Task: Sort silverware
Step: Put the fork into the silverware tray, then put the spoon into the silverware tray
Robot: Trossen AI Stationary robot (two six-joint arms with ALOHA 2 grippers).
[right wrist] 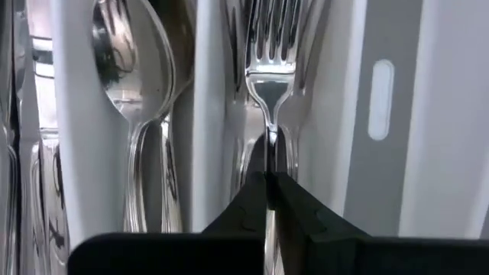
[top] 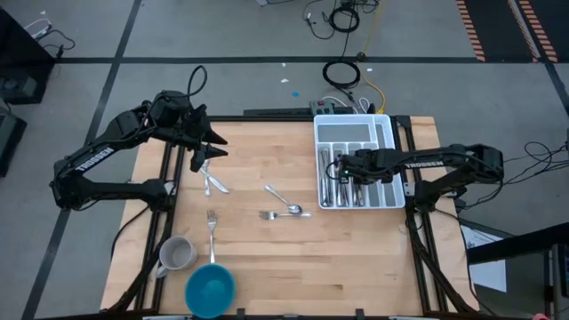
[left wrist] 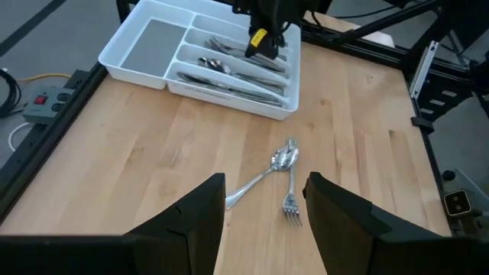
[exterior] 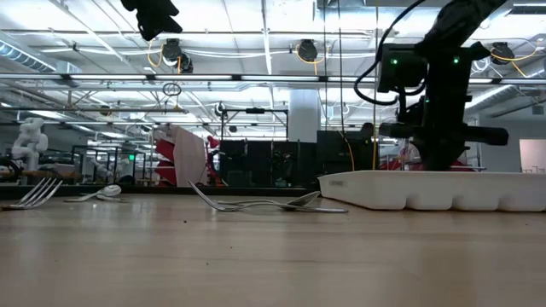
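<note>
Overhead, the wooden surface [top: 293,258] carries every item of the scene. Left arm [top: 116,147]: reaches in over the far left part of the surface; its gripper [left wrist: 263,202] hangs above the wood with the fingers [left wrist: 199,221] partly open and nothing between them. Right arm [top: 444,164]: stretches across the white organiser tray [top: 384,133], which lies at the right side of the surface; its gripper [right wrist: 269,183] is lowered into a compartment, fingers pressed together on the handle of a fork [right wrist: 269,69] that lies tines forward in that slot. Blue bowl [top: 210,290] and grey mug [top: 176,254]: side by side at the near left edge, the mug just beyond the bowl.

Silverware, sorted portion: spoons [right wrist: 141,84] fill the compartment next to the fork slot, and further pieces lie along the tray's long slots in the left wrist view.

Silverware, unsorted portion: a loose spoon [top: 283,201] and a loose fork [top: 283,215] lie touching near the middle of the surface, just left of the tray. A single fork [top: 212,229] lies near the mug, tines pointing away from the bowl. A small cluster of pieces [top: 212,178] rests beneath the left gripper; their kinds cannot be told.
</note>
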